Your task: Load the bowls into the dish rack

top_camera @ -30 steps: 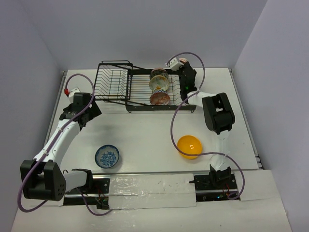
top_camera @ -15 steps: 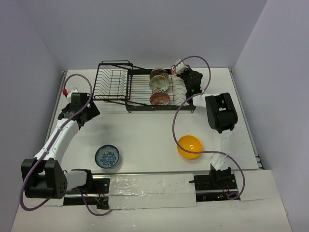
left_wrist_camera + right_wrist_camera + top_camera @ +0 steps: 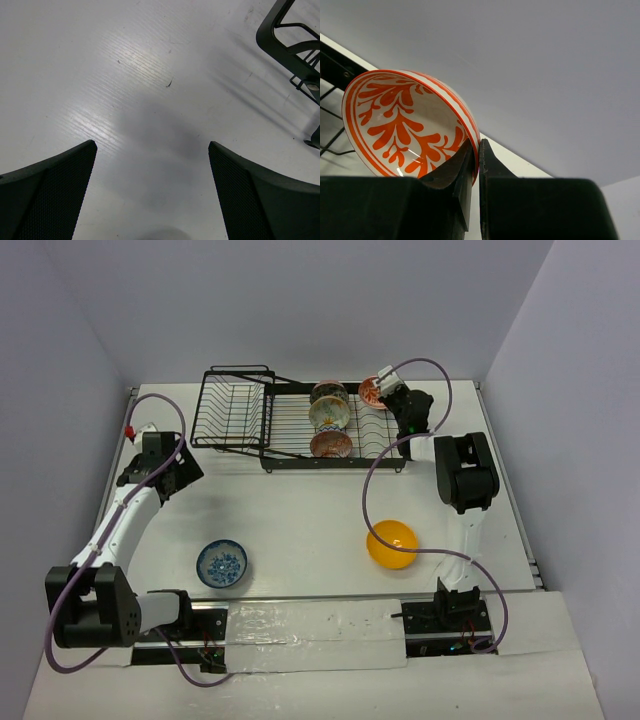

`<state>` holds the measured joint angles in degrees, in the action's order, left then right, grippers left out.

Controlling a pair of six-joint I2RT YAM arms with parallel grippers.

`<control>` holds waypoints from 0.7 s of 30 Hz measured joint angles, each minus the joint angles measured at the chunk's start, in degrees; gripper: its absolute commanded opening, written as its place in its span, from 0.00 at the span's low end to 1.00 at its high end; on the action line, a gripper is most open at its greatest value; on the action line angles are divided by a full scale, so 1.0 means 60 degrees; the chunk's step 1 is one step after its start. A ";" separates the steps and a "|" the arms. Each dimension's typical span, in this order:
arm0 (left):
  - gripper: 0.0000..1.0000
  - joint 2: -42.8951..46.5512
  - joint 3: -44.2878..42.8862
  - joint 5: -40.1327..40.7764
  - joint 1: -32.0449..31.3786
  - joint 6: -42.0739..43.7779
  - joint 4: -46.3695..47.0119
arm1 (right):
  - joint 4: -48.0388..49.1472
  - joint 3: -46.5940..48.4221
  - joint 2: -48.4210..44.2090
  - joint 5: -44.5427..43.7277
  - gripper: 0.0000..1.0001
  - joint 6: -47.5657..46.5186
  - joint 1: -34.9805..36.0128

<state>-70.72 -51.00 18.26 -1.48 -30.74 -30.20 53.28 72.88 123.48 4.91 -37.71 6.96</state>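
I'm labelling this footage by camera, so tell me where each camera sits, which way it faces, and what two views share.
Top external: above and behind the bases, looking down on white table, black wire dish rack, both arms.
Left wrist: on the left arm, facing down at the table past the open left gripper.
Right wrist: looks along the shut right gripper pinching the rim of the orange-red floral bowl.
Shared: that bowl, top and right wrist; the rack, top and left wrist.

Right pincer (image 3: pixel 381 390) holds orange-red floral bowl (image 3: pixel 369 392) at dish rack (image 3: pixel 236 410) right end
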 measured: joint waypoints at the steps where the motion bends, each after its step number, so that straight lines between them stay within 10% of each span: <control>1: 0.99 -0.0029 0.0000 -0.0029 0.0029 0.0004 -0.0004 | 0.0040 -0.0036 0.0000 0.0084 0.00 0.0066 0.0000; 21: 0.99 -0.0346 0.0000 -0.0328 0.0109 0.0011 0.0000 | 0.1322 0.0047 0.1002 0.0299 0.00 0.0306 0.0004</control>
<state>-72.79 -51.00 16.29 -0.82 -30.68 -30.20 61.21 73.17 129.49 6.70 -35.88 6.98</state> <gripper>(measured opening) 0.993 0.113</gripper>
